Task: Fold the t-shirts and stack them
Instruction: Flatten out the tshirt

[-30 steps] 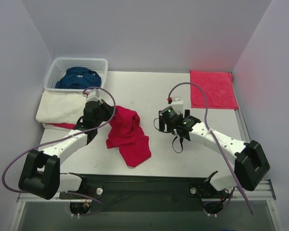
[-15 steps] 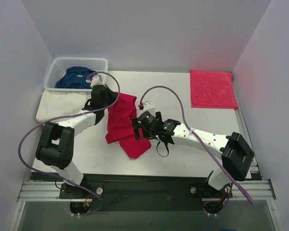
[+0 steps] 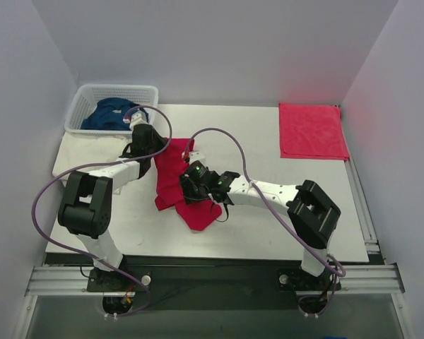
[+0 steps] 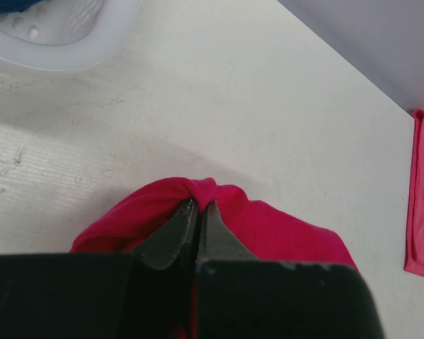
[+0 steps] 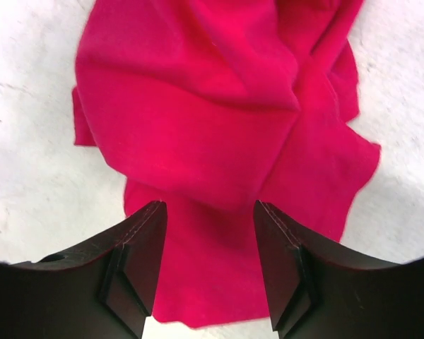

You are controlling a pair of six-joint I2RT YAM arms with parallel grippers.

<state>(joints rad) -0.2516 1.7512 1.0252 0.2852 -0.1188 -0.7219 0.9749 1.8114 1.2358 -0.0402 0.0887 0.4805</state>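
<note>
Crimson t-shirt [image 4: 268, 226] pinched between left fingers [image 4: 171, 236] (right fingers [image 5: 138, 254] spread above it).

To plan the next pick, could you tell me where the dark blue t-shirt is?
In the top view, the dark blue t-shirt lies inside the white lattice basket at the far left, just behind the cream-white t-shirt.

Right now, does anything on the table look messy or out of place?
Yes: the crimson t-shirt lies bunched and twisted mid-table instead of flat. The left end effector pinches a fold of it, and the right end effector hovers open above it. Nothing looks spilled or damaged.
</note>
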